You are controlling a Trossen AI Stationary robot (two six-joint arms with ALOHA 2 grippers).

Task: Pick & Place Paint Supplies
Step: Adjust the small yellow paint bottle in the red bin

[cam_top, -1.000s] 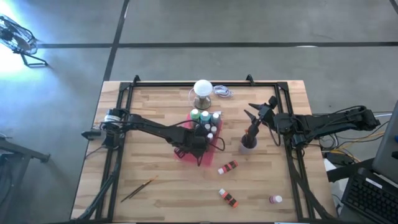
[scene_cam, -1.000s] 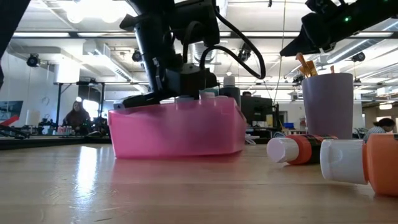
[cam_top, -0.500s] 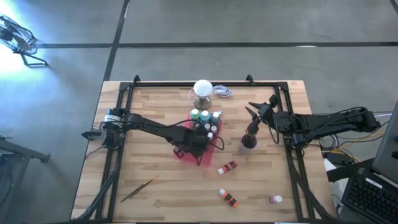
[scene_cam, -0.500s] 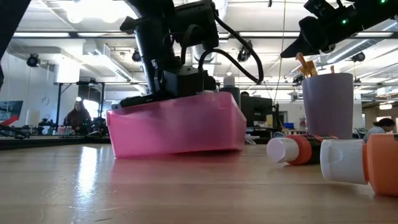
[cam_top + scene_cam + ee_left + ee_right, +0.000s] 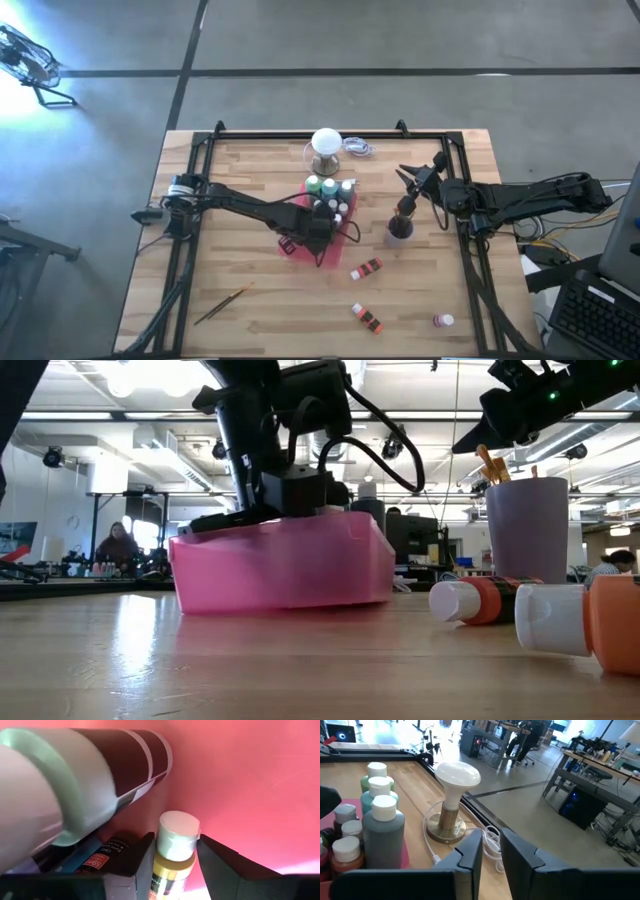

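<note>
Pink plastic makes the tray (image 5: 300, 247) that sits near the middle of the wooden desk (image 5: 250, 320), and in the low view its left side looks a little lifted from the surface. The left end effector (image 5: 322, 226) reaches down inside this tray among the small paint bottles (image 5: 338, 207). In the left wrist view its two dark fingers (image 5: 137, 865) stand on each side of a small bottle with a white cap (image 5: 176, 842), with a narrow gap to the bottle on both sides, so I cannot tell if it already grips it. A bigger dark bottle (image 5: 90, 780) lies tilted just beside it against the pink wall. A larger teal bottle (image 5: 384, 834) and a green bottle (image 5: 376, 779) stand at the back edge of the tray, near the white ball-topped stand (image 5: 326, 146). The right end effector (image 5: 415, 180) hangs in the air above a purple cup (image 5: 398, 228) that holds brushes (image 5: 491, 464); its fingers (image 5: 470, 855) are close together with only a narrow slit between them, and nothing is seen between them. More paint bottles lie on their side on the desk: an orange one (image 5: 367, 268) near the cup, another orange one (image 5: 366, 318) closer to the front, and a pink one (image 5: 442, 321) toward the front right corner. Two thin brushes lie side by side at the front left part of the desk, well apart from the tray.
</note>
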